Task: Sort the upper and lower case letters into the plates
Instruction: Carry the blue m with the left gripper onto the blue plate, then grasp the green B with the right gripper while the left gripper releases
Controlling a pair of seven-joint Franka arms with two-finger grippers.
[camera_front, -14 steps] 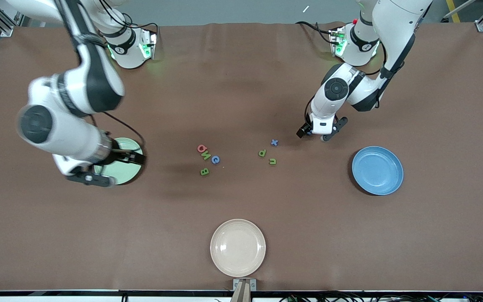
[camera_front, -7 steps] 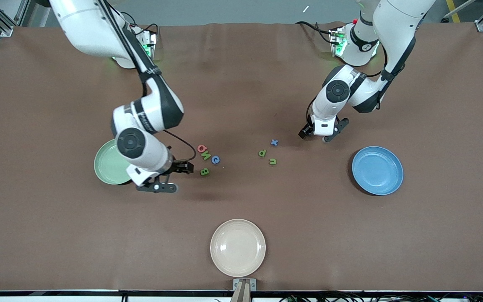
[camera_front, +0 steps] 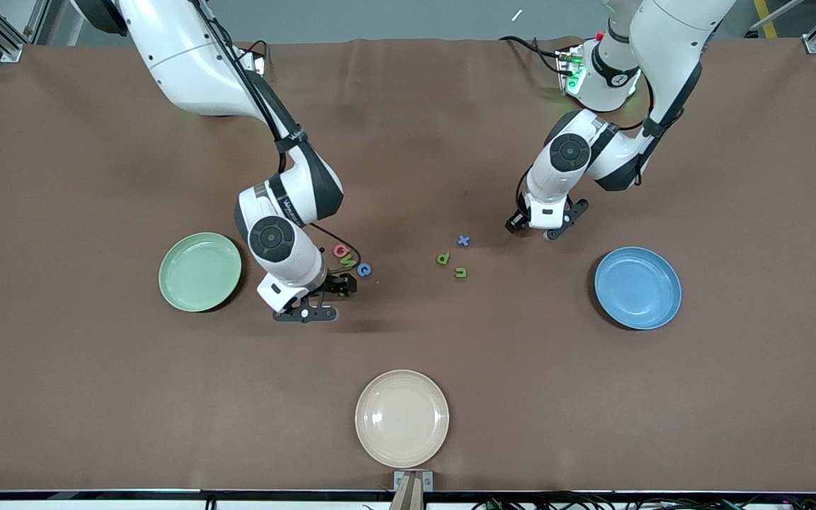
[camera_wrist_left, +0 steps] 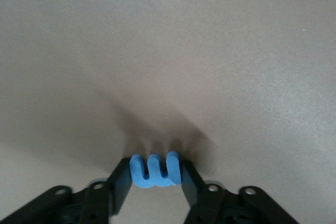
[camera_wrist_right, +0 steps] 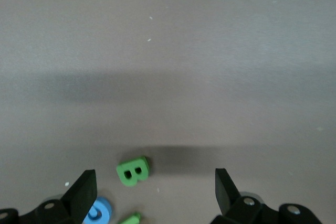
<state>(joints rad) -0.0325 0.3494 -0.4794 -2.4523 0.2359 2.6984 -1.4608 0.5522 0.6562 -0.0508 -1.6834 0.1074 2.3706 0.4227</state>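
While the three-pronged blue letter (camera_wrist_left: 155,170) lies flat on the brown table, the left gripper (camera_wrist_left: 155,174) pinches it from both ends, one finger against each, with the prongs pointing away from the wrist. Whether it is an upper- or lower-case piece you cannot tell from this angle. Your coming move turns on the blue plate (camera_front: 638,287). It sits nearer the front camera than the held letter and toward the left arm's end of the table, and the left arm is plainly the closer of the two to it.

Among the other cluster, the green B (camera_wrist_right: 133,171) lies on the table under the right gripper (camera_wrist_right: 153,179), whose fingers are spread wide with nothing between them. The B sits nearer one finger than the other, beside the blue C (camera_front: 364,269). The mint plate (camera_front: 200,272) waits toward the right arm's end.

A second ago the left fingers stood open around the letter; they have since closed on it. Over the same second the right arm has swung from above the mint plate to the B.
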